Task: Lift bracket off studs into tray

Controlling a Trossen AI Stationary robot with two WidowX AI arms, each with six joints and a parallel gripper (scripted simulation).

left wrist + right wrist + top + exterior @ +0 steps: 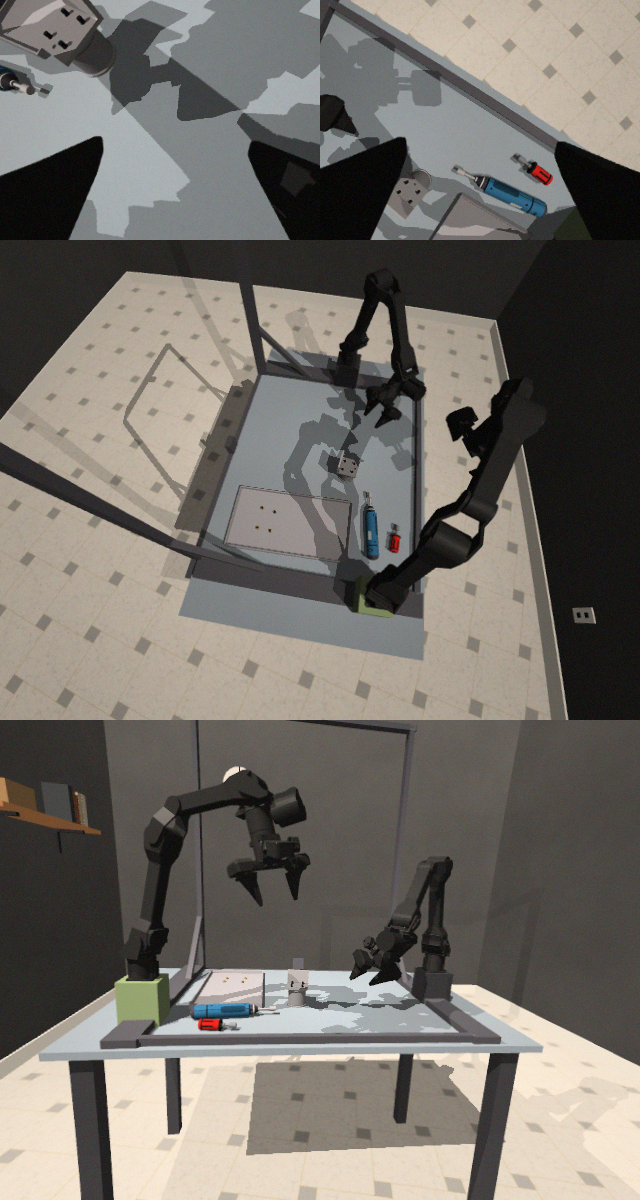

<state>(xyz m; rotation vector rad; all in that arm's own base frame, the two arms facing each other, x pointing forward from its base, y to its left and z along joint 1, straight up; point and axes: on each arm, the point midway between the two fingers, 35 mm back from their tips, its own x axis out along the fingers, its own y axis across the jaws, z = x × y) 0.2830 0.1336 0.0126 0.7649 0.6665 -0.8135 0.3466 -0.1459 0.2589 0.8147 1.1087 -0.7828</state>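
Note:
The joint module [296, 999] stands upright in the middle of the table. The light grey bracket [348, 466] sits on its top, showing several stud holes. They also show in the left wrist view [55, 30] and in the right wrist view [410, 192]. The flat grey tray [289, 524] lies near the module, with small gold dots on it. My left gripper [379, 415] is open and empty, low over the table, a short way from the module. My right gripper [276, 895] is open and empty, high above the table.
A blue screwdriver [371, 529] and a small red one [394, 542] lie beside the tray. A raised rim [310, 1039] borders the work area. The right arm stands on a green block [142, 999]. Frame posts rise along the tray side.

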